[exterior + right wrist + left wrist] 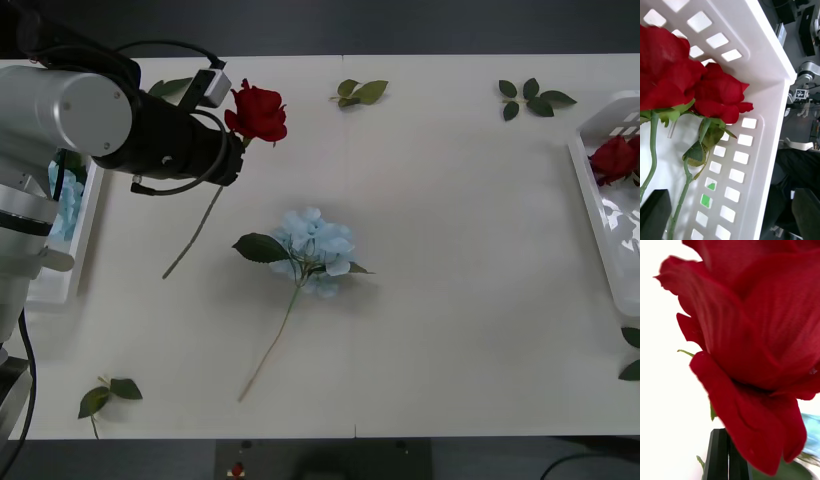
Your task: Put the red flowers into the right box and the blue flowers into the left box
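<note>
Rose (258, 112), deep red and ruffled, hangs above the bench's (450, 300) far left in our left claw (236, 140), whose black fingers (720, 453) are pinched together on its stem.

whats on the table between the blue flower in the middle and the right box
Nothing: in the front view the table is bare from the blue flower across to the right box. The loose leaf sprigs lie off that line, toward the far and near edges.
</note>
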You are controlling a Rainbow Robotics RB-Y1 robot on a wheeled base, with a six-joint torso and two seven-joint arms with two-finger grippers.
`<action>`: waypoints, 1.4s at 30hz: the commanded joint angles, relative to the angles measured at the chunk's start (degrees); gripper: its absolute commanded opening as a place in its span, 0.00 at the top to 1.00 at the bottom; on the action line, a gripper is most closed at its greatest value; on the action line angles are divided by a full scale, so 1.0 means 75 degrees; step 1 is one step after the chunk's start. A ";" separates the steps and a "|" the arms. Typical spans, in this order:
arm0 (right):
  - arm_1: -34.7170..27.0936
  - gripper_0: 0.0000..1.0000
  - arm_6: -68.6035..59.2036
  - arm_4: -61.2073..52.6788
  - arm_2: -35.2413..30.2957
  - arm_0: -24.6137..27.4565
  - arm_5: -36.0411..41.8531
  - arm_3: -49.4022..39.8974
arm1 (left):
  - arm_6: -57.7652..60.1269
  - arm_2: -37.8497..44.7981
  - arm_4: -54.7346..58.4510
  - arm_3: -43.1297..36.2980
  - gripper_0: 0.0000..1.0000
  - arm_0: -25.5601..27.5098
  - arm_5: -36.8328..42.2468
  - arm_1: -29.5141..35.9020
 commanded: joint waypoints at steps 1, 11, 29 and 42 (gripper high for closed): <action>-0.0270 0.04 0.0075 -0.0281 -0.0086 -0.0164 -0.0008 0.0021 | -0.0565 0.0582 0.1627 -0.0366 1.00 0.0014 0.0362 0.0076; -0.0598 0.00 0.0403 -0.3199 0.0008 -0.0105 -0.0043 -0.0448 | -0.0530 0.1168 0.4733 -0.0366 1.00 -0.0021 0.0549 0.0076; -0.0856 0.00 0.3965 -1.3711 0.0102 0.0645 -0.0031 -0.2558 | -0.0588 0.0184 0.6748 -0.0366 1.00 -0.0162 -0.1724 -0.0275; -0.0281 0.00 0.7657 -1.8246 -0.1515 0.2215 0.2102 -0.3729 | -0.0741 -0.0074 0.6994 -0.0366 1.00 -0.0232 -0.1736 -0.0311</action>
